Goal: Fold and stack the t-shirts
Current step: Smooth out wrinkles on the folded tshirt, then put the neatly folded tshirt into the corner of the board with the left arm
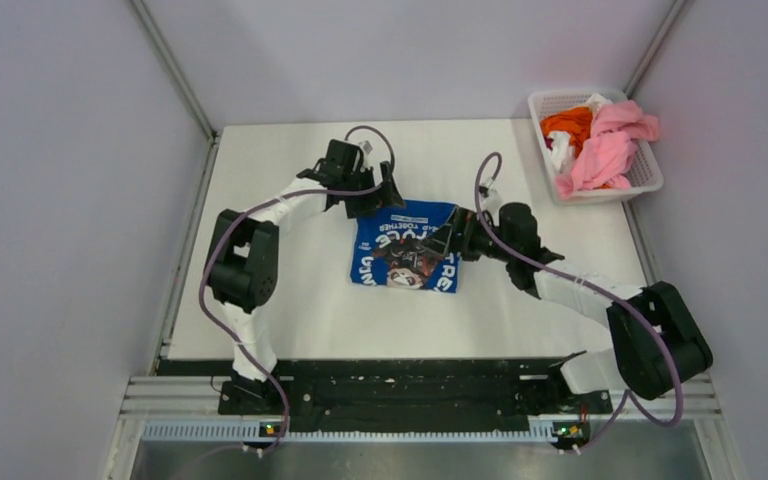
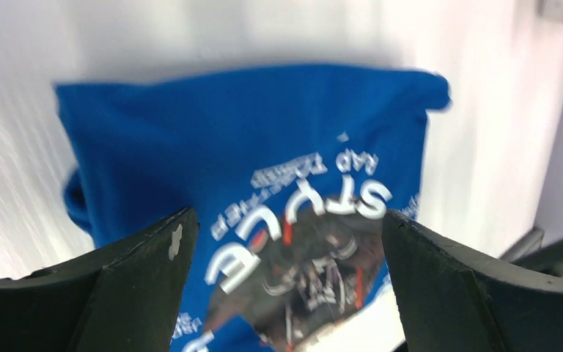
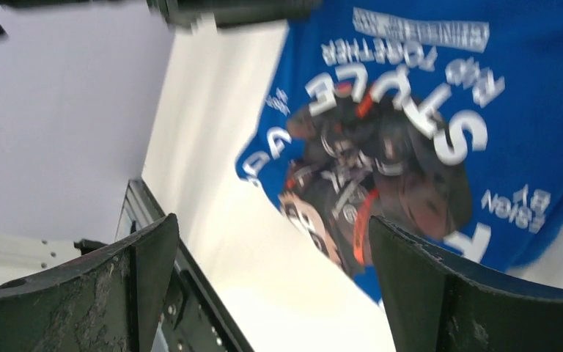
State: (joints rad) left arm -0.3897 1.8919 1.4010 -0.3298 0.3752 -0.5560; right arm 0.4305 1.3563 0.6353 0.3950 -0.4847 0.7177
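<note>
Even, diffuse light, white surface point(image 2: 484, 147) bright to near glare in the wrist views, shadows faint and soft-edged; top view fairly sharp, both wrist views motion-smeared, blue t-shirt point(image 2: 212, 147) lettering streaked, edges soft.

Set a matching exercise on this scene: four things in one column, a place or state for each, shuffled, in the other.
1 blue t-shirt
2 pink t-shirt
3 basket
4 left gripper

A white plastic, far right table edge
B open, holding nothing
C crumpled in a heap
D flat, mid-table

Pairs: 1-D, 2-C, 3-A, 4-B
</note>
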